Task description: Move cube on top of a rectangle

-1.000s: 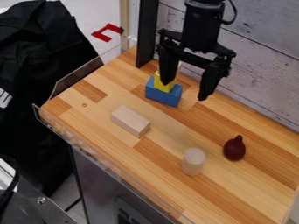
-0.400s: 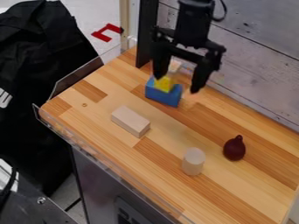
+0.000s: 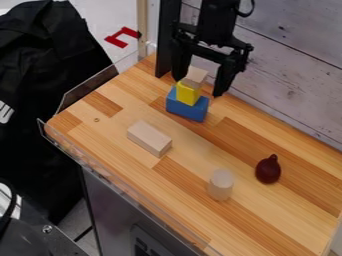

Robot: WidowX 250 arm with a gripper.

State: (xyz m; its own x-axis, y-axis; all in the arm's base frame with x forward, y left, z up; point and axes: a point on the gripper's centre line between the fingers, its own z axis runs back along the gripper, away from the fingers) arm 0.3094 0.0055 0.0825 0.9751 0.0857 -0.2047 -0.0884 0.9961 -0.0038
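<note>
One pale wood cube (image 3: pixel 194 77) sits top of a stack, toward 12 o'clock on the counter (image 3: pixel 207 227). We see plain light faces, slightly turned, on a yellow block (image 3: pixel 188 94) which rests on a wider blue rectangle (image 3: pixel 187 109), upright.

End effector (image 3: pixel 198 86) comes in from 12 o'clock, over the stack. We mark its fingers spread wide, wider than the cube, nothing gripped; the cube shows between them, with a gap on its 3 o'clock side. At its 9 o'clock side we can't tell if the finger touches.

Other things: bare wood rectangular block (image 3: pixel 149 138) lying flat at 7 o'clock from the stack, apart from it; pale cylinder (image 3: pixel 221 185) standing at 4 o'clock from that block; dark red rounded thing with a stem (image 3: pixel 268 170) at 2 o'clock from the cylinder.

In the way, we note the fingers close around the stack top, the plank wall (image 3: pixel 294 65) at 2 o'clock and the dark post (image 3: pixel 168 37) at 11.
</note>
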